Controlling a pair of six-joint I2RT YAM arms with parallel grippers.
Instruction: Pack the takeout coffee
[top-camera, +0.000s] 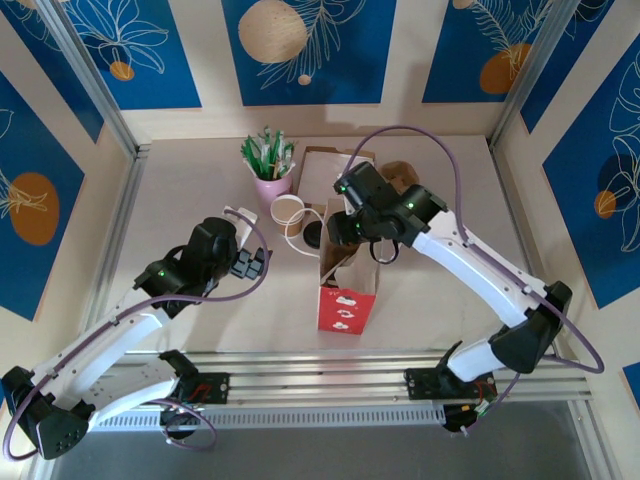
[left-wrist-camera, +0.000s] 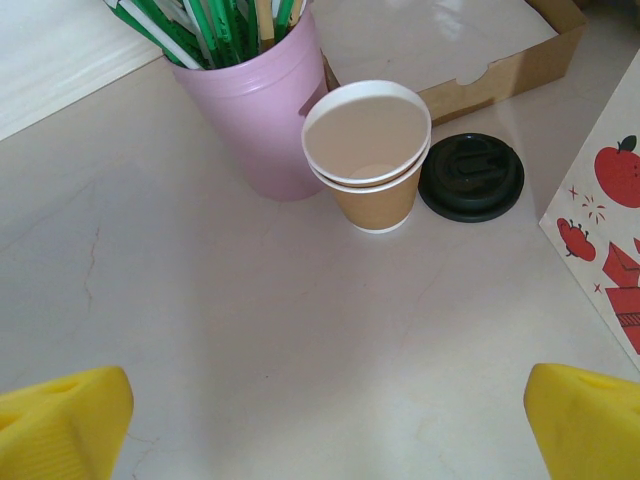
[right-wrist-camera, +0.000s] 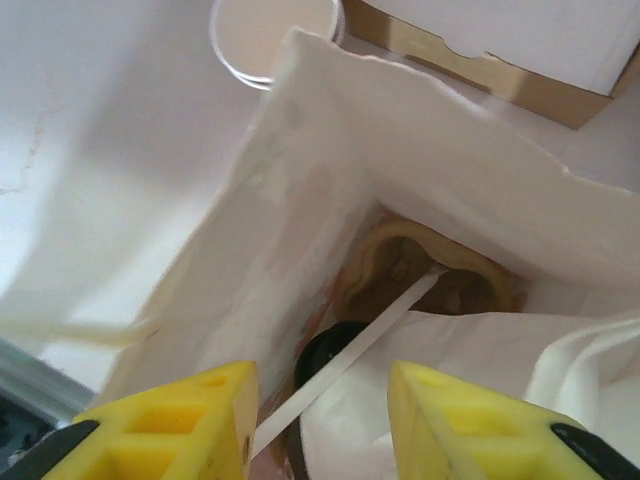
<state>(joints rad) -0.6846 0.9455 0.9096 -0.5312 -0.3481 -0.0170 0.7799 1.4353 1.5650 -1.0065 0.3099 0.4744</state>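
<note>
- The left gripper (left-wrist-camera: 325, 430) hovers with its yellow fingers spread wide, holding nothing.
- Ahead of it stand a pink plastic cup of green-and-white sticks (left-wrist-camera: 255, 110) and a lidless tan paper cup (left-wrist-camera: 368, 150) nested in another. Just right of them a loose round black plastic lid (left-wrist-camera: 471, 176) lies flat on the table.
- The right gripper (right-wrist-camera: 320, 400) hangs over the mouth of an upright white paper bag with red print (right-wrist-camera: 300, 200). Its yellow fingers are partly apart, with nothing clamped between them.
- Directly below that gripper, deep in the bag, sits a dark round shape. It is probably the black lid of the takeout coffee (right-wrist-camera: 322, 352); its tan paper cup body is hidden.
- The step in hand looks like letting go of a thin white stick inside the bag.
- The next move calls for a straight lift, clear of the bag's walls and of the white stick (right-wrist-camera: 370, 325) crossing under the fingers.
- The right wrist view looks into the bag. In the top view the arm covers the bag's mouth.
</note>
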